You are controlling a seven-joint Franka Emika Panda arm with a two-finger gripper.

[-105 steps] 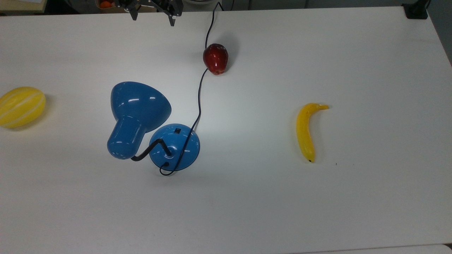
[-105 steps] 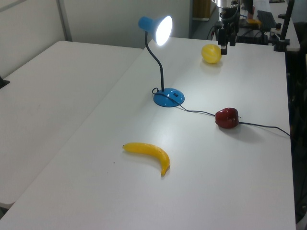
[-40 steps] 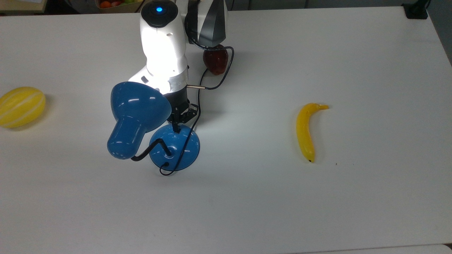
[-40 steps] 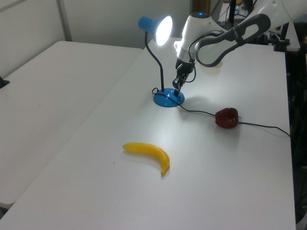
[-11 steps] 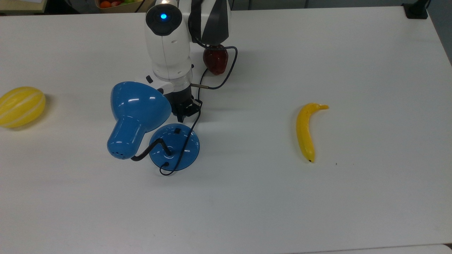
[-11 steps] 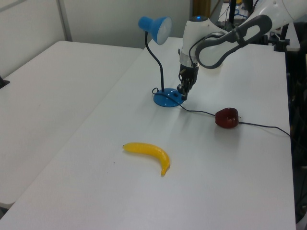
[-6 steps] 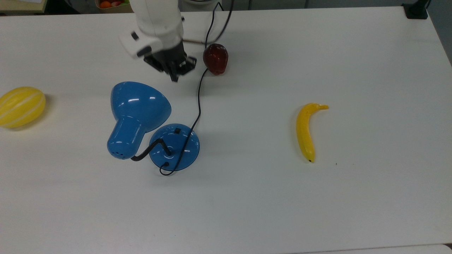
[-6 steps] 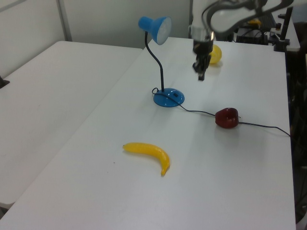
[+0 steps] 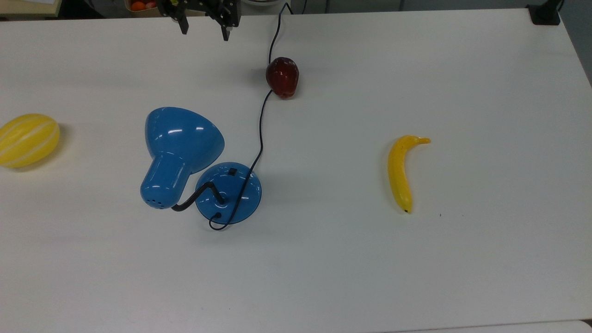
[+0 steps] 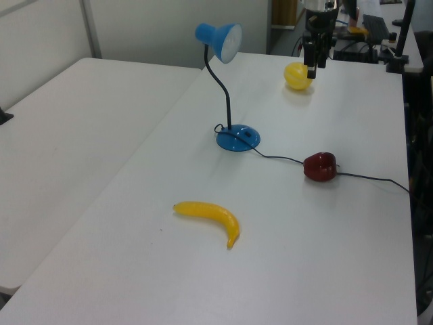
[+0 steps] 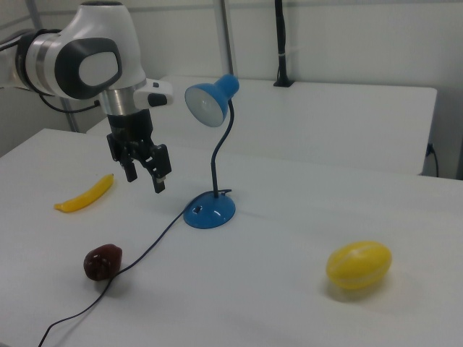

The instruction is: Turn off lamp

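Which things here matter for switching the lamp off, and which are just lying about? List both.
For the job:
- lamp
- switch on its base
- cord
- gripper, open, raised clear of the lamp

Just lying about:
- banana
- red apple, beside the cord
- yellow melon

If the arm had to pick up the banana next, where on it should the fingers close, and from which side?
Probably from straight above, closing across the middle of the banana. It lies flat on the table with open space all round, and its mid-body is the thickest, most even part; the stem end and the tip both taper. The open gripper would need its fingers set across the long axis.
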